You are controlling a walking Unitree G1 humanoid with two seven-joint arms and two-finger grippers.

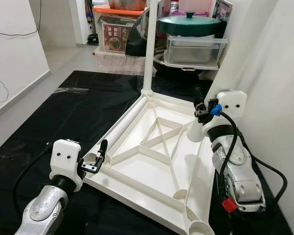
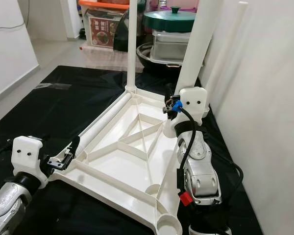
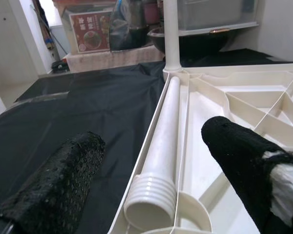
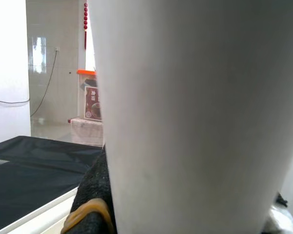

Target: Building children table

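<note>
The white plastic table top (image 1: pixel 157 161) lies upside down on a black mat. One white leg (image 1: pixel 149 49) stands upright in its far left corner socket. A second leg (image 1: pixel 129 123) lies along the top's left rim, its threaded end (image 3: pixel 150 200) between the spread fingers of my left gripper (image 1: pixel 98 157), which is open at the near left corner. My right gripper (image 1: pixel 202 110) is shut on a third leg (image 2: pixel 198 44), holding it nearly upright over the right rim; that leg (image 4: pixel 185 112) is very close in the right wrist view, beside one black finger (image 4: pixel 94 195).
A further white leg (image 2: pixel 228 54) stands in the table top's far right corner socket. Behind the mat (image 1: pixel 63 112) stand a green-lidded pot (image 1: pixel 188 24) on a clear container (image 1: pixel 193 49) and an orange-lidded box (image 1: pixel 115 29). Bare floor lies at the left.
</note>
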